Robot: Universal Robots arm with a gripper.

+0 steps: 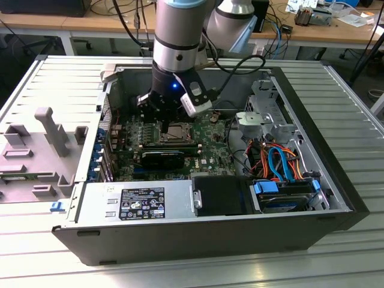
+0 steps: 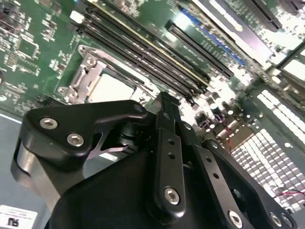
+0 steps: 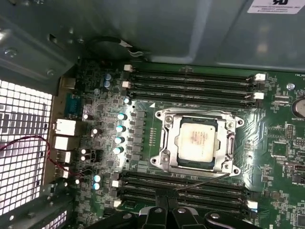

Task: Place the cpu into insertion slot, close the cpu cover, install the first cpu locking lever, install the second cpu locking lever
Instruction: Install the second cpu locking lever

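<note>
1. cpu (image 3: 197, 141) sits seated in the insertion slot (image 3: 164, 143), center-right of the first wrist view; cpu cover (image 3: 199, 116) looks down around it.
2. gripper (image 3: 164, 210) at bottom center of that view, fingers pinched together, holding nothing.
3. Thin lever wire (image 3: 200, 182) runs diagonally from fingertips toward socket's lower right corner.
4. Exterior view: gripper (image 1: 163, 123) hovers at the socket's left edge, mid-frame.

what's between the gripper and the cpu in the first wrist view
In the first wrist view, a bank of long black memory slots and a thin metal lever lie between the gripper and the cpu.
</note>
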